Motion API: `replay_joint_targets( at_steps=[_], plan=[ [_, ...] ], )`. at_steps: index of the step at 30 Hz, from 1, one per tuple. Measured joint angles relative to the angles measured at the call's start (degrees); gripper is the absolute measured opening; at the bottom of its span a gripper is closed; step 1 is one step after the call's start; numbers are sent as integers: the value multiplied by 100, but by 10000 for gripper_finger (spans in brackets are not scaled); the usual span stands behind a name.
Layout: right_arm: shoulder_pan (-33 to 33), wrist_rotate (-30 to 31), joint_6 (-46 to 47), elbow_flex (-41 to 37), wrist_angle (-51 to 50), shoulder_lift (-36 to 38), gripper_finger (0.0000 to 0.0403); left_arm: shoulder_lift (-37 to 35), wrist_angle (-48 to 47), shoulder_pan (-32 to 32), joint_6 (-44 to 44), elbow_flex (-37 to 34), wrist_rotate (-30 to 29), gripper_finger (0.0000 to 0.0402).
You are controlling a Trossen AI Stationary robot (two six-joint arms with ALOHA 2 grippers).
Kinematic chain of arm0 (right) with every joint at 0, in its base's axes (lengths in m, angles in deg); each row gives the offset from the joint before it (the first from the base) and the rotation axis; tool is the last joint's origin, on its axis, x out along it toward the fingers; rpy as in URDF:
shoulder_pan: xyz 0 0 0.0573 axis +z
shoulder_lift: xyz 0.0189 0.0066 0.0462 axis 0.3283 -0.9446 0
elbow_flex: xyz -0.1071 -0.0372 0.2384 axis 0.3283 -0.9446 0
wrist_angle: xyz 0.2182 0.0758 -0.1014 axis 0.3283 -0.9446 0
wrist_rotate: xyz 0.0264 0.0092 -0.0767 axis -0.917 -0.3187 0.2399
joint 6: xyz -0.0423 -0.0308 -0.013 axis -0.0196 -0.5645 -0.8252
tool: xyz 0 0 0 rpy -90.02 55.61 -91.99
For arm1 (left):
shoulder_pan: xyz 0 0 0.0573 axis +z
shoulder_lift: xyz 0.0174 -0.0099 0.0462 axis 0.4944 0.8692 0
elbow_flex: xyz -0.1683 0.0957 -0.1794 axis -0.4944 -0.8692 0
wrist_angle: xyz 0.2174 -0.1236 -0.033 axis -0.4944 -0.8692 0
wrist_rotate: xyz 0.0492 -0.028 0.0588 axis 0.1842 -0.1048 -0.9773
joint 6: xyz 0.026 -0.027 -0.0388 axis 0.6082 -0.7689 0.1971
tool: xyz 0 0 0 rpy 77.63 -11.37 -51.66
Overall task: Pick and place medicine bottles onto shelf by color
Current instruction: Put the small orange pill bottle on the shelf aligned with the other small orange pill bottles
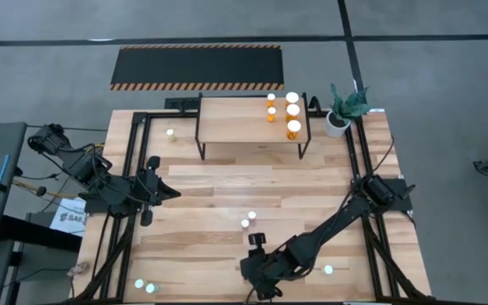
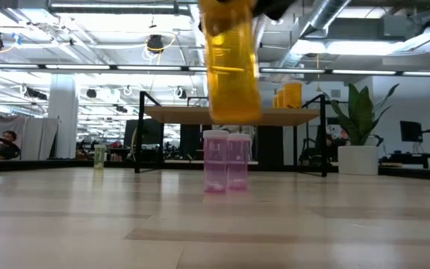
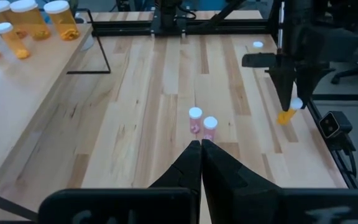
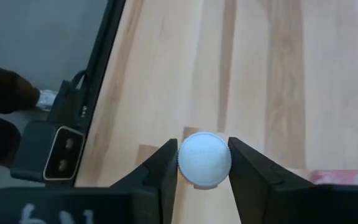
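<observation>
While my right gripper (image 4: pixel 204 163) pinches an orange bottle (image 3: pixel 287 114) by its white cap above the table (image 1: pixel 219 191), I see two pink bottles (image 3: pixel 202 123) just beyond it, the shelf (image 1: pixel 244 120) farther off, and my left gripper (image 3: pixel 201 149) pressed together.

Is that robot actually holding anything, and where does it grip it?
Right hand pinches an orange bottle by its white cap. Left hand holds nothing.
</observation>
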Motion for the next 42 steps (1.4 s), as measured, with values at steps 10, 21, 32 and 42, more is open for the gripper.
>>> replay_joint_targets(
  at_steps=[10,21,32,42],
  plan=[
    [-508,-6,-9,972,-433,-11,135,-54,77,0,62,2,251,0],
    [-1683,-4,-554,3052,-3224,-11,135,-192,75,119,246,4,59,0],
    [-3544,-216,-2226,3233,-4946,940,134,-694,527,1574,1581,4,-384,0],
    [-5736,-1789,-3610,307,-2728,2796,134,-739,1325,2884,1964,6,-86,0]
  ],
)
